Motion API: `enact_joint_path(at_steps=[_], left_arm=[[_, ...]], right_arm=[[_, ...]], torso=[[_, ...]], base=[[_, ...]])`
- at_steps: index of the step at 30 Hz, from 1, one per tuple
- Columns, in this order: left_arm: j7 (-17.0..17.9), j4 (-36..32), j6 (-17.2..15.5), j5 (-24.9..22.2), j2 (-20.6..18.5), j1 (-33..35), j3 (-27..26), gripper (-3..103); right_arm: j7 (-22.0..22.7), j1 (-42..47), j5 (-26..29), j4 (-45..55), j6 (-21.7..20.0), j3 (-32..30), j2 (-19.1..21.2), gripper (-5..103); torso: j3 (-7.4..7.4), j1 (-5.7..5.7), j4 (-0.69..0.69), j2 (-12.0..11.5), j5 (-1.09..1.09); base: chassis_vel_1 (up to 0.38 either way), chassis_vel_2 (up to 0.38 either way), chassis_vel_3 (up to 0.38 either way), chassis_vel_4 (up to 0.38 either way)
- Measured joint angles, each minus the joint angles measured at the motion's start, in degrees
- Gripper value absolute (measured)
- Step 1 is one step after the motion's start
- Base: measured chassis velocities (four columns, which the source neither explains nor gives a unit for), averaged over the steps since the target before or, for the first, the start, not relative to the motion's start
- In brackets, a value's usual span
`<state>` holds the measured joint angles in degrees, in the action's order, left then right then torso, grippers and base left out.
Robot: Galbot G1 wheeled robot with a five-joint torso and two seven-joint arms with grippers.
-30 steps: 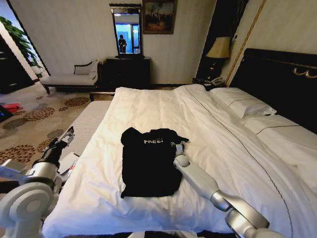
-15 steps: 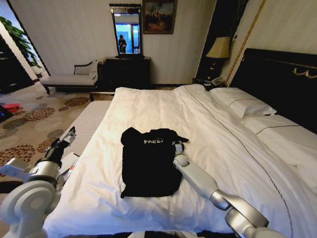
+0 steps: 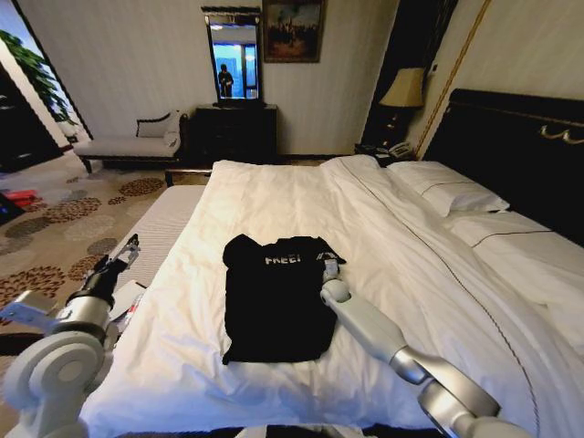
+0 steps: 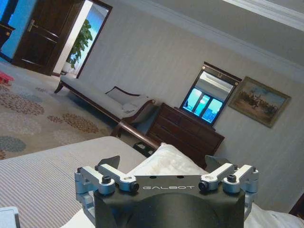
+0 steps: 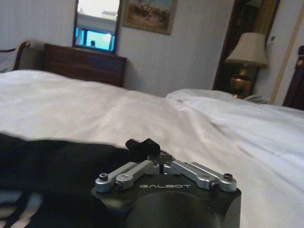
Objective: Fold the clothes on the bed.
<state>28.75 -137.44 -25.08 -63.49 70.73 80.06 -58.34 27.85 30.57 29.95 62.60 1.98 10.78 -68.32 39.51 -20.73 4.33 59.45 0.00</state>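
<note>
Lower left of the head view, the left gripper [image 3: 128, 245] waits off the bed [image 3: 274, 196], jaws spread, empty. Centre frame lies the black T-shirt [image 3: 274, 306]. At its right sleeve the right gripper [image 3: 328, 266] is pinched closed on the fabric — the sleeve fold seems underway; carrying it inward comes next.

I see a dark dresser [image 3: 234, 133] against the far wall, a mirror [image 3: 234, 58] standing on it and a framed painting [image 3: 293, 30] just right of that. Left of the dresser sits a pale chaise longue [image 3: 130, 144]; right, an unlit lamp [image 3: 404, 89].
</note>
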Motion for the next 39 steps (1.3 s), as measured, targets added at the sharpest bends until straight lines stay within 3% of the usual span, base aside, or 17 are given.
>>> enact_joint_path(at_steps=[8,17,18,19,20,23,24,27,28,32,33,34,35,37,38,39], left_arm=[[0.0,0.0,0.0,0.1,0.1,-0.1,0.4,100],[-0.1,0.0,-0.1,1.0,1.0,0.0,2.0,100],[-0.1,-0.1,-0.1,1.0,1.0,0.0,2.0,100],[-0.1,-0.1,-0.1,1.0,0.9,0.1,1.9,100],[-0.1,-0.1,-0.1,1.0,0.8,0.2,1.7,100],[-0.1,0.0,-0.1,1.0,0.6,0.5,1.2,100],[-0.1,0.0,-0.1,1.0,0.6,0.6,1.1,100],[-0.1,-0.1,-0.1,0.9,0.7,0.9,1.1,100],[-0.1,-0.2,-0.1,0.9,0.7,1.0,1.0,100],[-0.1,-0.6,-0.1,0.8,0.6,1.2,0.6,100],[-0.1,-0.6,-0.1,0.6,0.5,1.3,0.3,100],[-0.1,-0.7,-0.1,0.4,0.4,1.3,0.1,100],[-0.1,-0.7,-0.1,0.1,0.3,1.4,-0.3,100],[-0.1,-0.7,-0.1,-0.1,0.3,1.5,-0.6,100],[0.0,-0.7,0.1,-0.4,0.3,1.5,-1.0,100],[0.1,-0.8,0.3,-0.7,0.2,1.4,-1.3,100]], right_arm=[[-1.1,-2.4,2.2,-1.7,0.0,-1.4,1.9,0],[-1.5,-5.2,6.3,-7.6,-3.7,-1.8,-1.5,-1],[-0.6,-5.3,6.3,-7.9,-4.4,-1.8,-2.0,10],[0.3,-5.3,6.1,-8.0,-5.2,-1.8,-2.1,10],[1.0,-5.4,5.9,-8.0,-5.7,-1.8,-2.0,20],[2.0,-5.5,5.2,-8.1,-6.2,-1.8,-1.4,20],[2.1,-5.5,5.0,-8.1,-6.2,-1.9,-1.1,31],[2.0,-5.5,5.3,-7.6,-5.6,-2.1,-0.6,31],[1.8,-5.6,5.8,-7.2,-5.1,-2.3,-0.5,48],[1.9,-6.2,6.3,-5.8,-4.4,-2.7,-0.4,54],[2.0,-6.5,6.0,-5.4,-4.4,-2.9,-0.4,65],[2.2,-7.0,5.6,-5.0,-4.3,-3.2,-0.3,65],[2.3,-7.6,5.1,-4.7,-4.3,-3.4,-0.1,75],[2.4,-8.6,4.9,-4.4,-4.3,-3.5,0.2,75],[2.4,-9.3,5.1,-4.2,-4.4,-3.3,0.6,86],[2.4,-9.6,5.5,-4.0,-4.4,-2.9,0.9,86]], torso=[[0.00,0.00,0.01,0.0,0.00],[0.00,0.00,-0.01,0.0,0.00],[0.00,0.00,-0.01,0.0,0.00],[0.00,0.00,-0.02,0.0,0.00],[0.00,0.00,-0.02,0.0,0.00],[0.00,0.00,0.01,0.0,0.00],[0.00,0.00,0.02,0.0,0.00],[0.00,0.00,0.02,0.0,-0.01],[0.00,0.00,0.02,0.0,0.00],[0.00,0.00,-0.01,0.0,0.00],[0.00,0.00,-0.01,0.0,0.00],[0.00,0.00,-0.01,0.0,0.00],[0.00,0.00,-0.01,0.0,-0.01],[0.00,0.00,-0.01,0.0,-0.01],[0.00,0.00,-0.01,0.0,-0.01],[-0.01,0.00,-0.01,0.0,-0.02]], base=[[0.000,0.000,0.000,0.000],[0.000,0.000,0.000,0.000],[0.000,0.000,0.000,0.000],[0.000,0.000,0.000,0.000],[0.000,0.000,0.000,0.000],[0.000,0.000,0.000,0.000],[0.000,0.000,0.000,0.000],[0.000,0.000,0.000,0.000],[0.000,0.000,0.000,0.000],[0.000,0.000,0.000,0.000],[0.000,0.000,0.000,0.000],[0.000,0.000,0.000,0.000],[0.000,0.000,0.000,0.000],[0.000,0.000,0.000,0.000],[0.000,0.000,0.000,0.000],[0.000,0.000,0.000,0.000]])
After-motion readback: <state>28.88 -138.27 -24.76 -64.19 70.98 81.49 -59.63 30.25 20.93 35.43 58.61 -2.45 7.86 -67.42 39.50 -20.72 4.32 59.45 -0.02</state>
